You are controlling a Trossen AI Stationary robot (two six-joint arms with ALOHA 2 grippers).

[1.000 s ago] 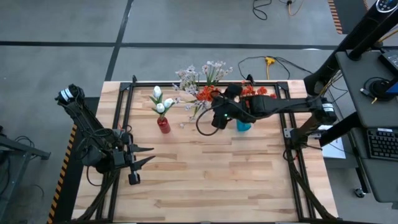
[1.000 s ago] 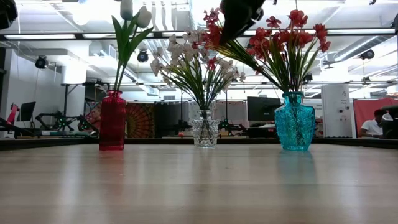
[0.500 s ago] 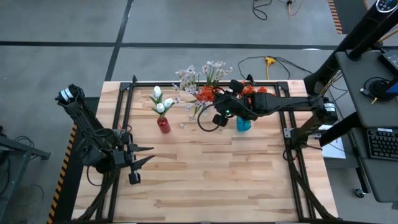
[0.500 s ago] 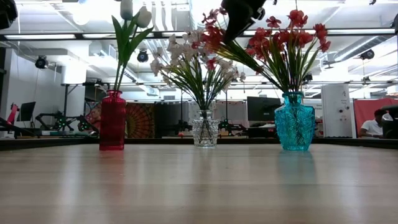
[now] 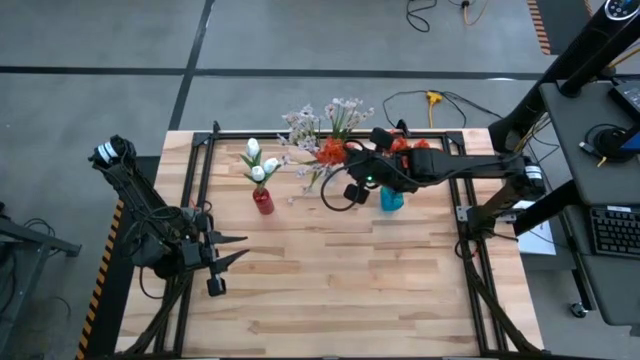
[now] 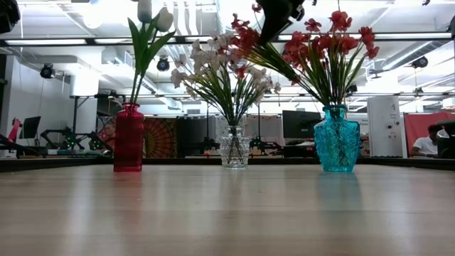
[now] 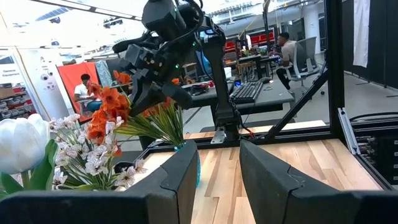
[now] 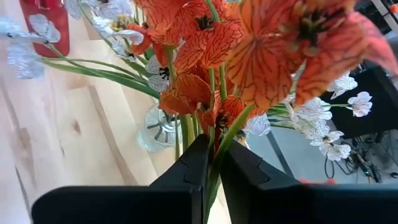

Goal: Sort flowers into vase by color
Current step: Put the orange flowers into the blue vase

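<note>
**Right tool clamped on an orange flower stem above the vases**

The right tool (image 8: 211, 163) hangs over the far middle of the tabletop (image 5: 330, 290), between the clear vase (image 6: 234, 147) and the blue vase (image 6: 336, 139). Its two fingers are pressed together on the thin green stalk of an orange flower (image 8: 205, 37), whose blooms fan out just past the fingertips. In the low view this orange flower (image 6: 242, 37) leans among the pale sprays, up near the dark tool at the top edge.

The clear vase holds the pink-white sprays (image 6: 206, 64). The blue vase holds a bunch of orange-red flowers (image 6: 327, 43). The red vase (image 6: 129, 137) stands to the left, well apart from the other two, with white tulip buds (image 6: 153, 14) rising from it.

The left tool (image 5: 235, 250) waits high over the near left part of the tabletop, well away from the vases, its fingers (image 7: 180, 180) standing a little apart with nothing between them.

People sit at desks in the room beyond the tabletop.
</note>
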